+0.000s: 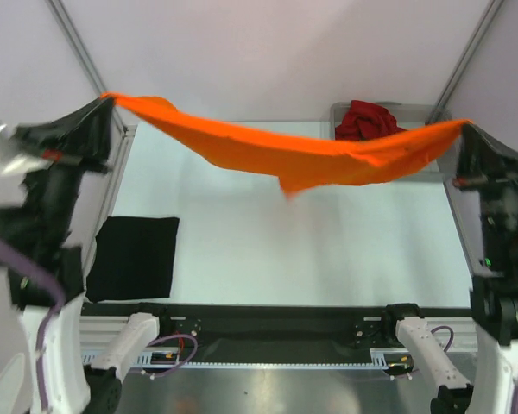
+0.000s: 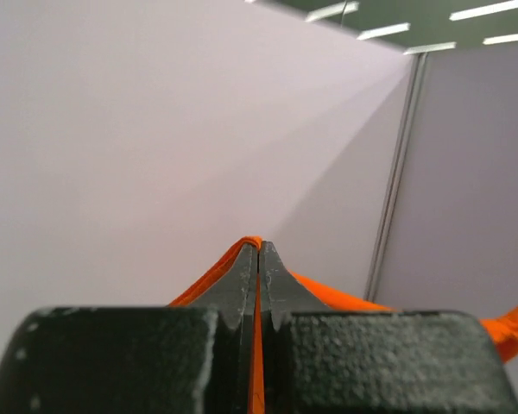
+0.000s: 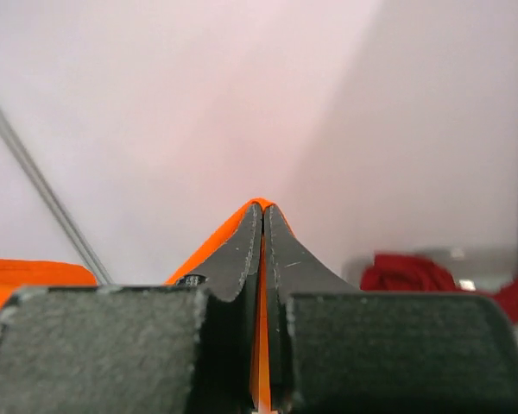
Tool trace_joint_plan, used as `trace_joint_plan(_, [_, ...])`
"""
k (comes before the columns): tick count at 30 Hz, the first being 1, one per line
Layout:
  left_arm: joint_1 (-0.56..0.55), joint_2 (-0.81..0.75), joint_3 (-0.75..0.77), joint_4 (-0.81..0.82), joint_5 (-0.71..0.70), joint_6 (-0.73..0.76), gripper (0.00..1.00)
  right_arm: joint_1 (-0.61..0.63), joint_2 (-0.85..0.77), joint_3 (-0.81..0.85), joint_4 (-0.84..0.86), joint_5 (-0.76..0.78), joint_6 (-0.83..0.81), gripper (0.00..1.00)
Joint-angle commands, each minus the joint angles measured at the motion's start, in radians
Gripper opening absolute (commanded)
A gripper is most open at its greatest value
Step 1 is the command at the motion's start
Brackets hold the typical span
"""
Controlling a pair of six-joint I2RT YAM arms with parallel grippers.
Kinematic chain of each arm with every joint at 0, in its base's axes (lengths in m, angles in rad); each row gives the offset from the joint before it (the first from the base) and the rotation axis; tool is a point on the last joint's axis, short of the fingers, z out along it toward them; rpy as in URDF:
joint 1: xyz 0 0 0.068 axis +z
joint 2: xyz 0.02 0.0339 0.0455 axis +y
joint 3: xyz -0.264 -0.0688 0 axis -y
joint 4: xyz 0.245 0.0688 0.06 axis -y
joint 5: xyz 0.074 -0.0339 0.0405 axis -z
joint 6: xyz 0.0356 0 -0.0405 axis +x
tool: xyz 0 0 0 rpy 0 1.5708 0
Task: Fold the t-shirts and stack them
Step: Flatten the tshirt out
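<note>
Above the table (image 1: 285, 250), the orange t-shirt (image 1: 285, 155) hangs stretched between the two arms, clear of the surface. The left gripper (image 1: 110, 102) sits at about 10 o'clock in the top view and is clamped on one end of the orange cloth. From the left wrist camera its jaws are pressed together with a thin orange strip pinched in the seam between them, and more orange fabric falls away on either side.

The right gripper (image 1: 466, 128) is at about 2 o'clock, likewise clamped on the other end of the shirt. The right wrist camera shows its jaws closed on a sliver of orange, with cloth trailing off toward 8 o'clock of that view.

Between the two grips the shirt sags in a shallow curve, and a loose flap droops from its lowest part near the middle of the span.

The dark red t-shirt (image 1: 369, 121) lies crumpled in the clear grey tray (image 1: 338, 110) at about 1 o'clock, at the table's far edge, partly hidden behind the orange cloth. The black t-shirt (image 1: 134, 256) lies flat as a folded rectangle at about 8 o'clock, near the left arm, well apart from the other two.
</note>
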Motion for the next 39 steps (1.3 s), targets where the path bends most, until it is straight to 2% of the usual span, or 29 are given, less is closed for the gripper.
trace_joint_plan(1, [-0.008,-0.107,0.078,-0.113,-0.068,0.082,0.0,-0.004,-0.094,0.054,0.026,-0.041,0.013,0.0])
trace_joint_plan(8, [-0.043,-0.198,0.199,-0.197,-0.211,0.159,0.0,0.04,-0.166,0.175,-0.035,-0.037,-0.021,0.0])
trace_joint_plan(14, [-0.065,-0.162,0.205,-0.193,-0.237,0.181,0.0,0.042,-0.137,0.225,-0.04,-0.037,-0.03,0.0])
trace_joint_plan(17, [-0.065,-0.132,0.129,-0.156,-0.217,0.172,0.0,0.045,-0.111,0.193,-0.043,-0.022,-0.048,0.0])
trace_joint_plan(21, [-0.065,-0.087,-0.094,-0.066,-0.208,0.173,0.0,0.045,-0.089,0.047,-0.029,-0.009,-0.07,0.0])
trace_joint_plan(23, [-0.063,-0.061,-0.207,-0.04,-0.188,0.17,0.0,0.045,-0.083,-0.065,-0.006,0.021,-0.073,0.0])
trace_joint_plan(27, [-0.063,0.031,-0.446,0.132,-0.192,0.172,0.0,0.045,-0.06,-0.258,0.046,0.053,-0.078,0.0])
trace_joint_plan(29, [-0.062,0.138,-0.564,0.192,-0.192,0.167,0.0,0.045,-0.04,-0.373,0.074,0.08,-0.079,0.0])
trace_joint_plan(33, [-0.054,0.426,-0.643,0.385,-0.122,0.12,0.0,0.042,0.024,-0.553,0.19,0.147,-0.116,0.0])
trace_joint_plan(34, [-0.051,0.586,-0.628,0.398,-0.11,0.106,0.0,0.04,0.047,-0.586,0.213,0.174,-0.125,0.0])
trace_joint_plan(38, [-0.046,0.933,-0.429,0.392,0.008,0.071,0.0,0.02,0.18,-0.686,0.299,0.222,-0.164,0.0])
trace_joint_plan(39, [-0.046,0.975,-0.404,0.404,0.028,0.063,0.0,0.02,0.196,-0.711,0.315,0.239,-0.167,0.0])
